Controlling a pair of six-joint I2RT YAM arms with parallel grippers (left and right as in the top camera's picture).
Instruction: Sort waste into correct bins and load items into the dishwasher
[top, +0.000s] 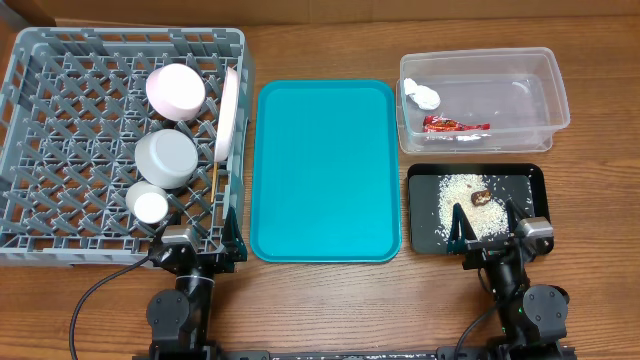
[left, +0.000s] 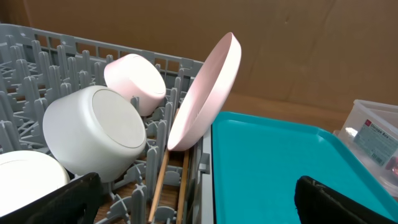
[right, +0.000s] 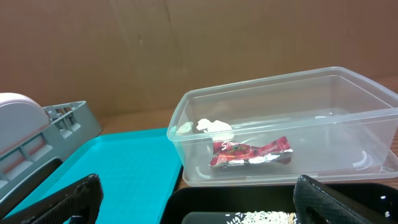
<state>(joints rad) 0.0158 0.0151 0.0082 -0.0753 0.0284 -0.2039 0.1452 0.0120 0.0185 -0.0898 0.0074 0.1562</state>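
My left end effector (top: 200, 240) and right end effector (top: 485, 228) released | round pink plate (top: 228, 112) in grey lattice plastic rack (top: 120, 36), left; red crinkled wrapper (top: 455, 125) in clear plastic tub (top: 555, 90), far right | looks finished: I'd lift straight, avoiding loose white rice (top: 455, 195)

Black arms (top: 183, 310), grey wrist cameras (top: 178, 236), black cables (top: 92, 295).

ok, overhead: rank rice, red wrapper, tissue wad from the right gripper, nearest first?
1. Rice grains: in the black tray, at the right gripper fingertips.
2. Red wrapper: in the clear tub, near side.
3. Tissue wad: tub's far left corner.
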